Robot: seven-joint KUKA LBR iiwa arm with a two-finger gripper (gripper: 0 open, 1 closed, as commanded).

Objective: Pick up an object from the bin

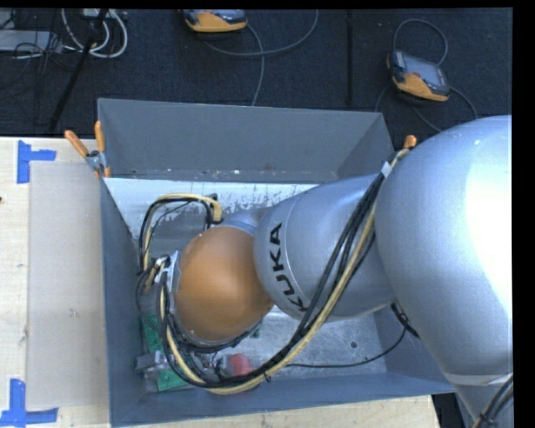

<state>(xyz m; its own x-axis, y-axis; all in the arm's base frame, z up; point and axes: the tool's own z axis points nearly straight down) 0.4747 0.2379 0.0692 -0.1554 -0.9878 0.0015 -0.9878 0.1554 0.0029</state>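
1. The orange cover at the wrist hides what sits beneath it. Whether the grasp is released or clenched cannot be told, and nothing can be said to be held.
2. The cover hangs low over the lower left of the bin floor.
   - A small red thing lies just below the cover, toward the lower centre of the frame.
   - Green flat pieces show at the cover's left edge.
   - A small grey thing sits near them, in the lower-left corner of the bin.
   - The thing to be picked is probably one of these or something under the cover; the view does not settle which.
3. Yellow and black cables loop round the cover on its left and lower sides, close to the left wall.
4. To do this step well, the arm should come down straight and keep the cable loops off the wall.
   - The flat green pieces look hard to pinch off the floor.
   - The rounder red thing seems to offer a surer hold.
   - The lift should go straight up before any swing toward the right of the frame, since the corner leaves little room.
5. The bin is grey metal with slanted walls. Its pale floor is speckled with dark marks toward the back.
6. Beyond the back wall, at the top of the frame, lies a dark floor with loose cords. There are also two orange-and-dark devices on it, one at top centre and one at upper right.
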